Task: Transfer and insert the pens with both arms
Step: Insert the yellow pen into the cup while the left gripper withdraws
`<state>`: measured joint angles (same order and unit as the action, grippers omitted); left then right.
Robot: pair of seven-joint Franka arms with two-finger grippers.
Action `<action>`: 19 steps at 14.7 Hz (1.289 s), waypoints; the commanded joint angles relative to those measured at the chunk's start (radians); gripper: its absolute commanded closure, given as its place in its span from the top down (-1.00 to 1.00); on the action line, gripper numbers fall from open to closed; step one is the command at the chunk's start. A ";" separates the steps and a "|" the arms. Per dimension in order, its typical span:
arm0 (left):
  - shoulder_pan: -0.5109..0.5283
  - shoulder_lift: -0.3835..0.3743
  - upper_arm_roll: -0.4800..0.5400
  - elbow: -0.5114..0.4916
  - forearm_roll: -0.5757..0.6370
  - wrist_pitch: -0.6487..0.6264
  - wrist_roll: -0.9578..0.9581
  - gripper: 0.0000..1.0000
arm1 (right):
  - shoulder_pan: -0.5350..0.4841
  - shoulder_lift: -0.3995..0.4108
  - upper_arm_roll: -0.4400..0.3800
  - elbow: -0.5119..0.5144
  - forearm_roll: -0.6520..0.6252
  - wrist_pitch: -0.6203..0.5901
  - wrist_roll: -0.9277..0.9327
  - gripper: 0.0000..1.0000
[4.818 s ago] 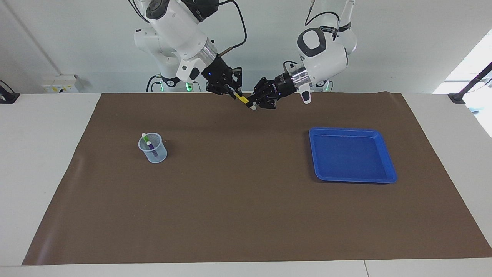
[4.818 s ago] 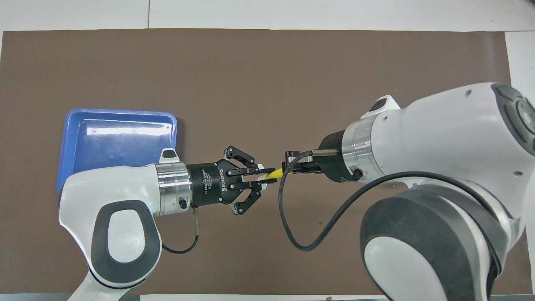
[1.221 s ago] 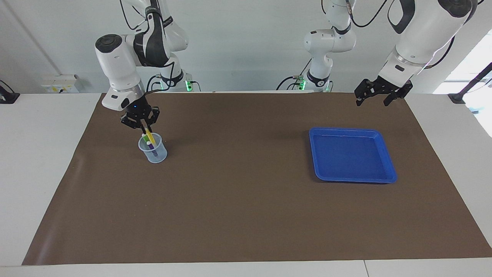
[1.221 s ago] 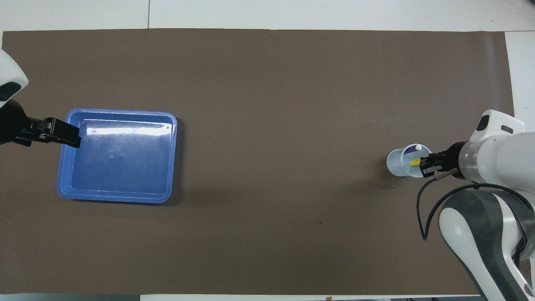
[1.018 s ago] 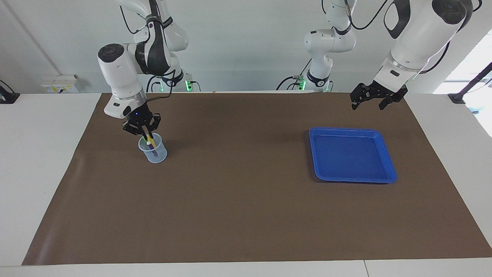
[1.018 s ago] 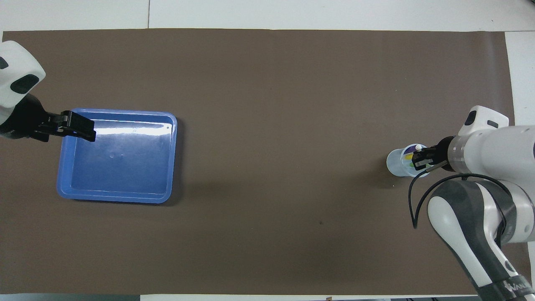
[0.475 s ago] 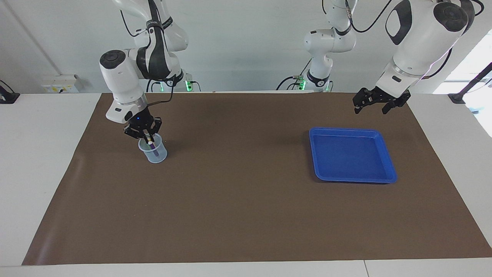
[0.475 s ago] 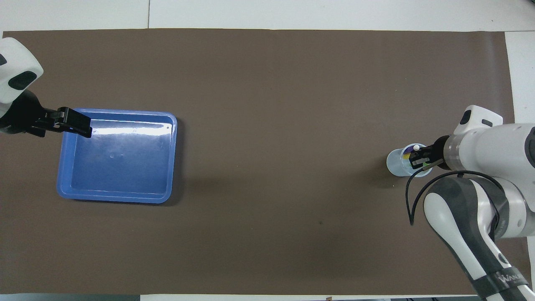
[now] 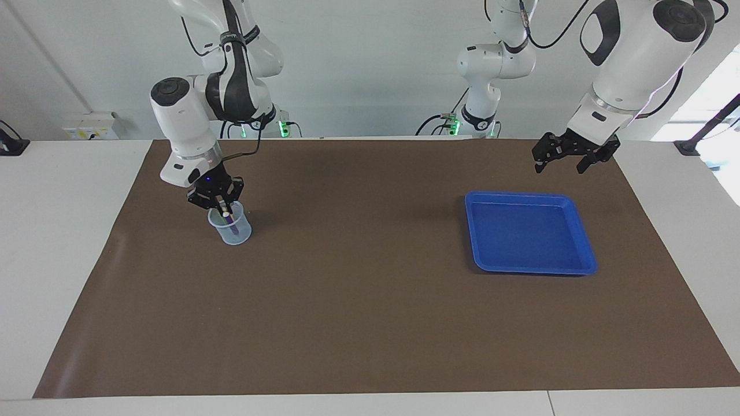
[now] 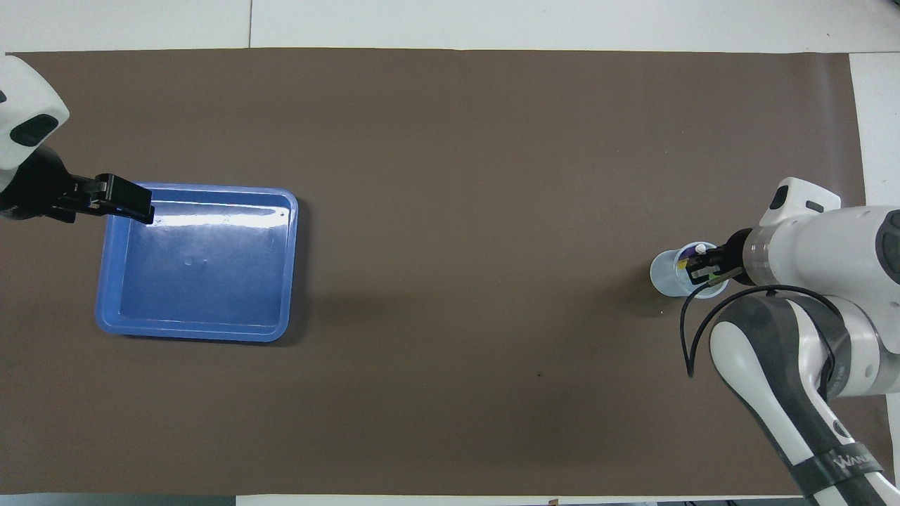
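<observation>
The right gripper (image 9: pixel 221 204) is clamped on the yellow pen (image 10: pixel 683 265), lowered into the clear cup (image 9: pixel 231 228) beside the purple pen (image 9: pixel 229 219); light, stiff and slick, it seems best pinched mid-barrel. The left gripper (image 9: pixel 565 157) waits with fingers apart over the blue tray (image 9: pixel 584 237)

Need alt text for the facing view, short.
The right arm's hand, shut on a yellow pen, lowers it into a clear cup that already holds pens. The left arm's hand hangs open above the brown mat near an empty blue tray.
</observation>
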<state>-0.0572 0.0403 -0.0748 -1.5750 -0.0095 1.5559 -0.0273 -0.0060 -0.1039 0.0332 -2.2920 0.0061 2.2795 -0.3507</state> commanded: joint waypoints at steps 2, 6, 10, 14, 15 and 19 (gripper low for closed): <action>-0.001 -0.017 0.004 -0.017 0.011 0.007 0.007 1.00 | -0.006 0.012 0.001 -0.001 0.000 0.008 -0.014 -1.00; -0.001 -0.017 0.004 -0.017 0.011 0.010 0.007 1.00 | -0.006 0.012 0.001 0.003 0.000 0.003 -0.016 -0.79; -0.001 -0.017 0.006 -0.017 0.013 0.010 0.007 1.00 | -0.006 0.013 0.001 0.008 -0.002 0.002 -0.014 0.92; -0.001 -0.017 0.006 -0.017 0.011 0.012 0.007 1.00 | -0.006 0.012 0.001 0.045 0.000 -0.044 -0.008 1.00; -0.001 -0.017 0.006 -0.017 0.013 0.012 0.007 1.00 | -0.006 0.006 -0.001 0.057 -0.002 -0.066 -0.004 1.00; -0.001 -0.017 0.006 -0.017 0.013 0.010 0.007 1.00 | -0.006 -0.029 -0.007 0.109 -0.002 -0.124 0.047 1.00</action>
<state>-0.0570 0.0403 -0.0743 -1.5753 -0.0095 1.5559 -0.0273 -0.0061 -0.1077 0.0296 -2.2097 0.0062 2.1995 -0.3314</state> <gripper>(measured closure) 0.000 0.000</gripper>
